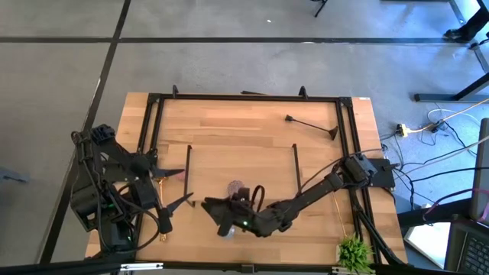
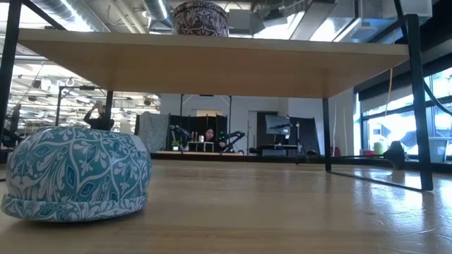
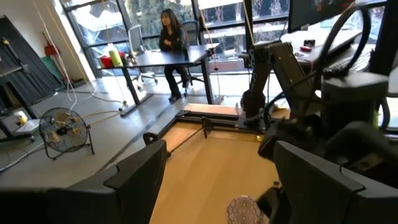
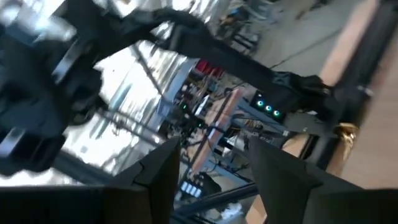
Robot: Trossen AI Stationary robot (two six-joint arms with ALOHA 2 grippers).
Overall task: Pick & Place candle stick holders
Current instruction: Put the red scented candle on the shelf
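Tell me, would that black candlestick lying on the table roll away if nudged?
Likely it would curve round rather than roll straight: the black candlestick lies on its side, slim stem with a wider foot. So thin a stem looks stiff, but probably hard to grip.

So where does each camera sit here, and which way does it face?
High: overhead, straight down on the table; both arms show.
Low: table-top height, level across into the room; pale blue round close; no arm.
Left wrist: past the open left gripper toward the right arm.
Right wrist: tilted, past the open right gripper.
Shared: high and left wrist both show the mauve round.
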